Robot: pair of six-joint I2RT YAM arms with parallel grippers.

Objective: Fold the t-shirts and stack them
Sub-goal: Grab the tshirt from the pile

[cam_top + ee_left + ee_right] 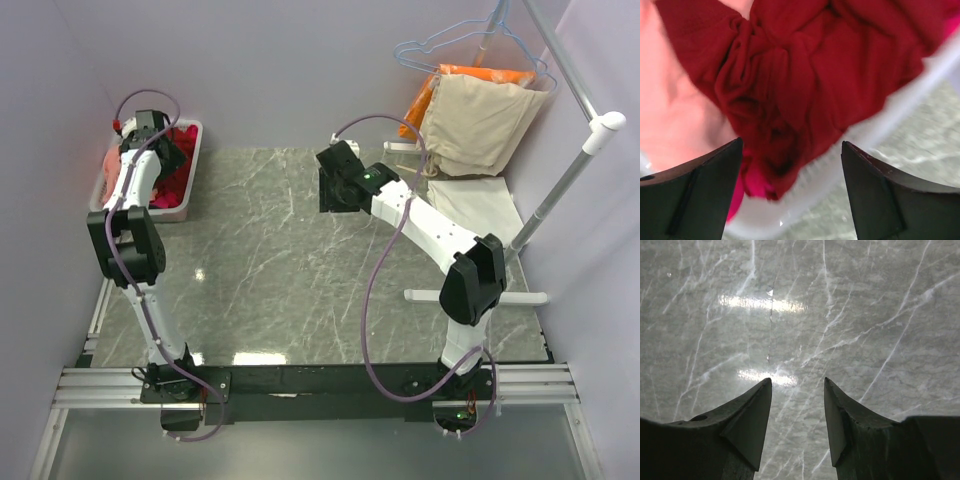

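Position: left gripper (792, 145) over the bin (920, 85).
Both released: left gripper above the dark red t-shirt (805, 75), right gripper (797, 382) above the bench (865, 305).

Grey marble worktop (865, 315) with shiny light spots (760, 304) just past the right pincer (797, 382), pale purple walls (280, 70) around, silver clothes rail (560, 190) off to its right

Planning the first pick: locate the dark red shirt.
Top view: the dark red shirt crumpled in the white bin at the table's far left, under the left end effector, beside pink cloth.
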